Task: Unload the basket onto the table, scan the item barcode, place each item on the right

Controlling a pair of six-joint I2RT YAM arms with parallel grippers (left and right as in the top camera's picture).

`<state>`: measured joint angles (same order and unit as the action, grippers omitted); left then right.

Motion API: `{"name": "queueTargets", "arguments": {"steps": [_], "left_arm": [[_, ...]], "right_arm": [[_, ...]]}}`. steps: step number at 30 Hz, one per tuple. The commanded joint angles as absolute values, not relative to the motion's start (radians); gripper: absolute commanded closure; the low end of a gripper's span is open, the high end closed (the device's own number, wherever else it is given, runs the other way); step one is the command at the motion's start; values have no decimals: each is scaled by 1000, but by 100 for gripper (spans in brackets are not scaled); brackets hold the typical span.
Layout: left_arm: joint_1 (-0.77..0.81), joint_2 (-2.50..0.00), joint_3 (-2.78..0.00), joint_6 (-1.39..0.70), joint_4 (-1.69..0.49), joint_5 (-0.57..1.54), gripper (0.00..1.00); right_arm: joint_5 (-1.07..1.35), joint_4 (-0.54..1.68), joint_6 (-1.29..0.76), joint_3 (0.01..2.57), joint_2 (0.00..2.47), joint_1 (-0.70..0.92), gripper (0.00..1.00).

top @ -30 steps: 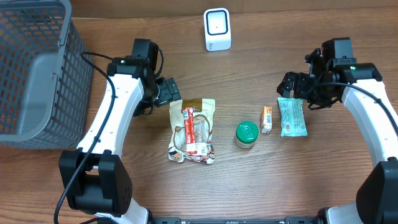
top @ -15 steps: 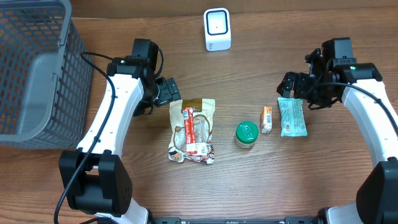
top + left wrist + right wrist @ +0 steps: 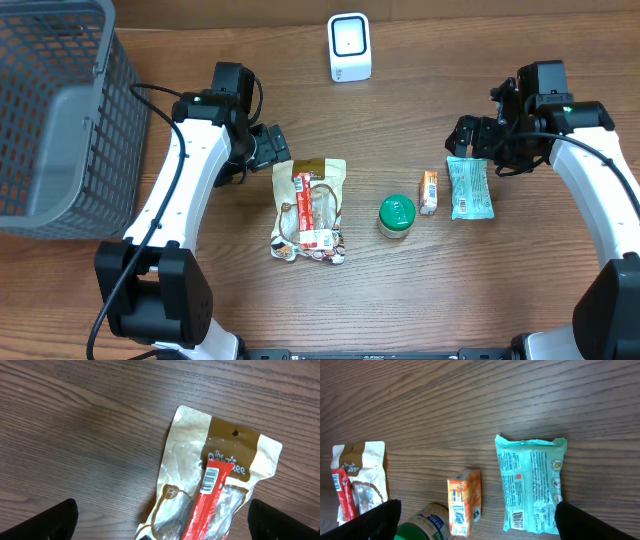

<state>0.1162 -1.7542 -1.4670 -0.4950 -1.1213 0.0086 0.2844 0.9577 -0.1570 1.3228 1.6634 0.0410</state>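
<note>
**Overhead: both arms low over the goods, nothing in either grip**

From above I see four items in a loose row on the table (image 3: 450,290). At the left of the row a pouch (image 3: 318,215) lies flat, with a red stick (image 3: 303,195) resting lengthwise on it. Next comes a jar (image 3: 397,216) with a green lid, then a small orange box (image 3: 428,191), then a teal packet (image 3: 469,188). Box and packet lie just beside each other, but they do not touch. The white scanner (image 3: 349,47) stands at the far edge, well apart from all of them. A grey plastic basket (image 3: 70,100) fills the far left corner.

My left gripper (image 3: 272,150) hovers at the pouch's top edge. On its wrist camera the fingers (image 3: 42,521) show only as dark tips in the two bottom corners. They are spread wide, with the pouch and stick lying between them and nothing pinched. The stick's barcode (image 3: 212,479) faces up, near its top end.

My right gripper (image 3: 474,140) hangs just beyond the packet's top end. Its fingers (image 3: 365,522) are likewise spread to the bottom corners of the wrist view — empty. There I can make out a second barcode (image 3: 516,519) at the packet's lower left corner, face up. The box lies beside the packet, and the jar is partly cut off by the frame.
</note>
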Motion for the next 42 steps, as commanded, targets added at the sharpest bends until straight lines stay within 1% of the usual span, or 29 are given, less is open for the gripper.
{"name": "queueTargets", "arguments": {"steps": [1,4,9,10,11,12,14,16,17,18,20,22,23,26,30,33,36,37,38,39,41,42], "left_arm": [[118,-1732,-1488,-501,-1118,19,0],[118,-1732,-1488,-501,-1118,19,0],[118,-1732,-1488,-501,-1118,19,0],[118,-1732,-1488,-501,-1118,19,0],[118,-1732,-1488,-501,-1118,19,0],[118,-1732,-1488,-501,-1118,19,0],[118,-1732,-1488,-501,-1118,19,0],[118,-1732,-1488,-501,-1118,19,0],[118,-1732,-1488,-501,-1118,19,0],[118,-1732,-1488,-501,-1118,19,0],[118,-1732,-1488,-501,-1118,19,0],[118,-1732,-1488,-501,-1118,19,0],[118,-1732,-1488,-501,-1118,19,0],[118,-1732,-1488,-501,-1118,19,0],[118,-1732,-1488,-501,-1118,19,0],[118,-1732,-1488,-501,-1118,19,0],[118,-1732,-1488,-501,-1118,19,0],[118,-1732,-1488,-501,-1118,19,0],[118,-1732,-1488,-501,-1118,19,0],[118,-1732,-1488,-501,-1118,19,0],[118,-1732,-1488,-501,-1118,19,0],[118,-1732,-1488,-501,-1118,19,0]], "right_arm": [[290,952,-160,1331,1646,46,0],[300,949,-160,1331,1646,46,0],[389,975,-160,1331,1646,46,0],[408,981,-160,1330,1646,46,2],[426,992,-160,1330,1646,46,16],[441,1004,-160,1330,1646,47,31],[470,1033,-160,1330,1646,47,58],[500,1059,-160,1330,1646,50,77],[503,1070,-160,1330,1646,55,81],[502,1081,-159,1329,1646,65,82],[498,1104,-159,1329,1646,92,81],[488,1113,-159,1328,1646,130,69],[487,1114,-159,1328,1646,149,65],[487,1109,-159,1328,1646,210,59],[460,1105,-173,1328,1646,287,56],[410,1099,-239,1328,1646,357,54],[274,1090,-315,1328,1646,433,43],[225,1088,-334,1328,1646,454,37],[179,1085,-350,1328,1646,474,26],[144,1080,-353,1328,1646,494,18],[96,1069,-353,1328,1646,525,4],[76,1063,-353,1328,1646,537,0]]}}
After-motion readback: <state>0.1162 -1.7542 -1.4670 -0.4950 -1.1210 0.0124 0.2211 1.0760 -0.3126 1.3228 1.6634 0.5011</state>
